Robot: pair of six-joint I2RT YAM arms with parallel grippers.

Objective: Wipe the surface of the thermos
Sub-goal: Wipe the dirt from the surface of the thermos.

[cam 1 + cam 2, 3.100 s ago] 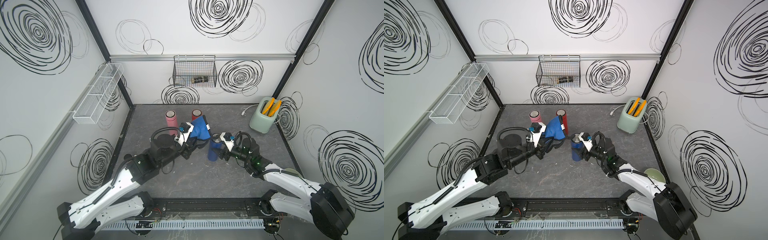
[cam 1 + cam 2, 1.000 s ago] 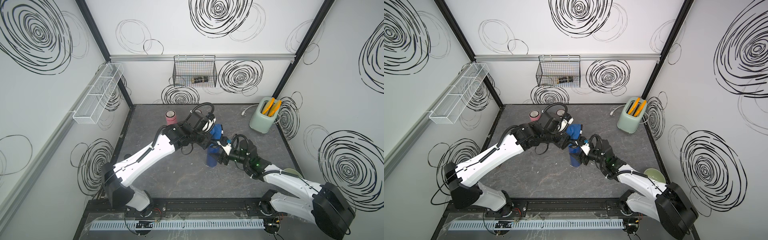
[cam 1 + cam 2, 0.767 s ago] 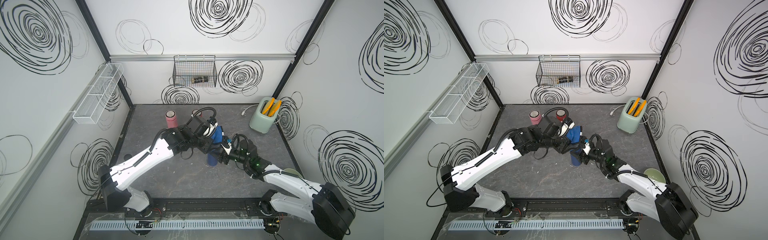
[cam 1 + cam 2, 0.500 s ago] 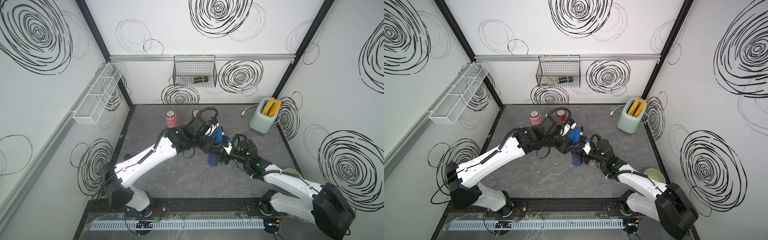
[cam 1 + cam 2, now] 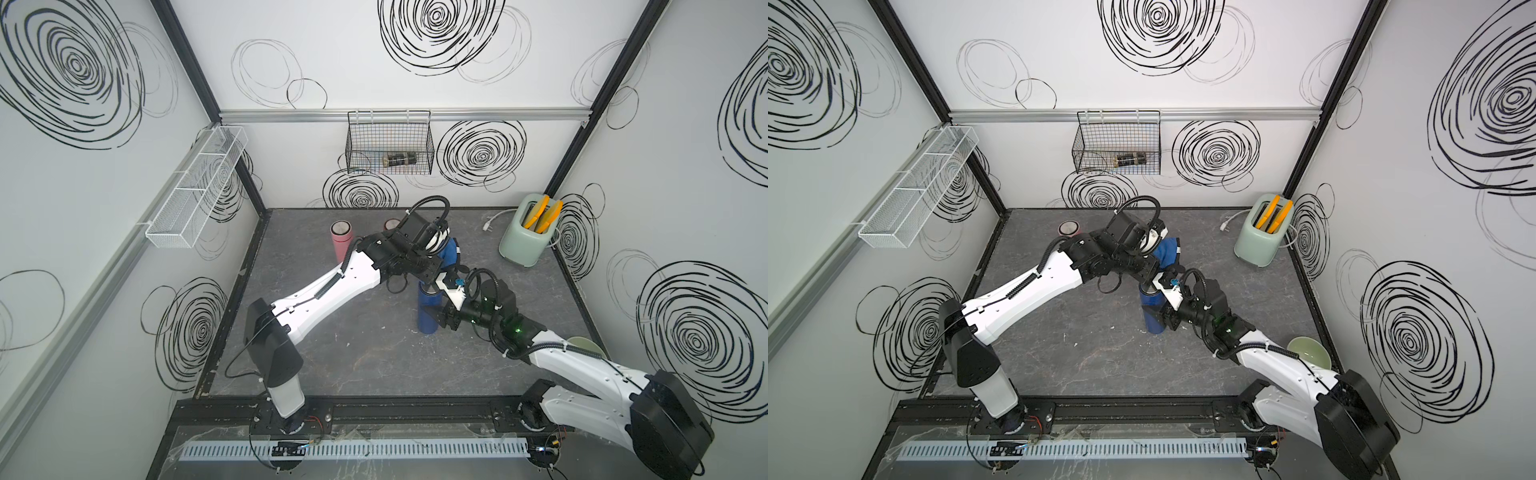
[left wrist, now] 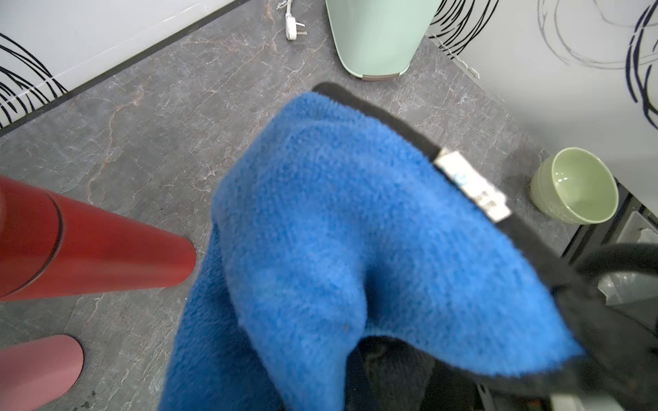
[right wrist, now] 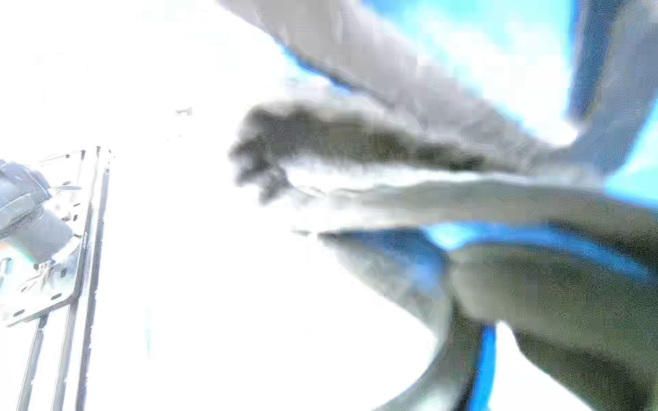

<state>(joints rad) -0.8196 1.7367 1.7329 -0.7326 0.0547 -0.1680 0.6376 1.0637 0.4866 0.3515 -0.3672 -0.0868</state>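
My left gripper [image 5: 436,270] is pinched shut on the blue cloth [image 5: 449,254] by the top of the dark blue thermos [image 5: 427,312], which my right gripper [image 5: 441,319] clamps upright in the middle of the table [image 5: 365,357], and I fear a hard sideways wipe could wrench it loose and topple it.

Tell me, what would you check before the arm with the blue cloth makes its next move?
1. Blue thermos upright on the table: ok.
2. Right tool clamped on its body: ok.
3. Left tool shut on the blue cloth: ok.
4. Cloth touching the thermos: cannot tell, the arm hides it.
5. Red thermos clear of the left arm: cannot tell, it stands close behind.
6. Right wrist view usable: not ok, washed out.
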